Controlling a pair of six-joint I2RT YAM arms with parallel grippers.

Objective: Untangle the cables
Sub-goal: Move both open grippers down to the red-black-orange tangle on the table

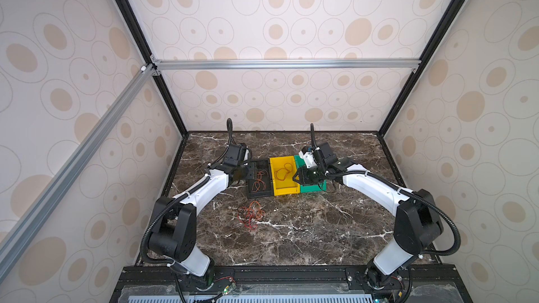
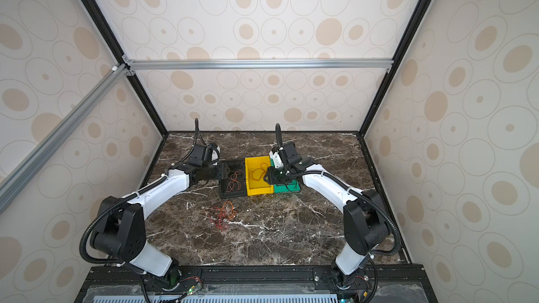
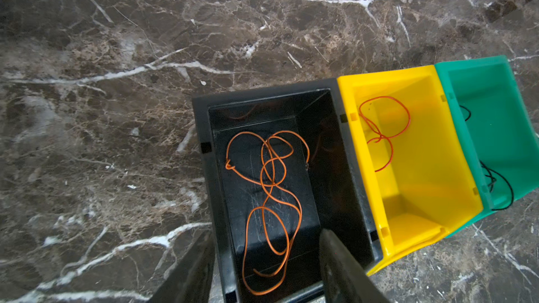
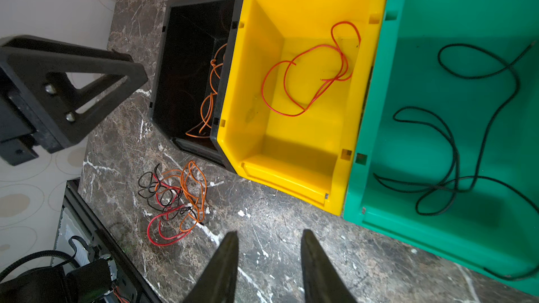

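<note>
Hovering over black bin (image 3: 262,91), L gripper (image 3: 267,233) jaws apart, empty (orange cable (image 3: 268,196) inside); R gripper (image 4: 269,232) also parted, empty.

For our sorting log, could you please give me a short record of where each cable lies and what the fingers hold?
black bin: orange cable
yellow bin: red cable
green bin: black cable
table: tangle of orange, red and black cables, in front of the bins
left fingers: apart, empty, above black bin
right fingers: apart, empty
</note>
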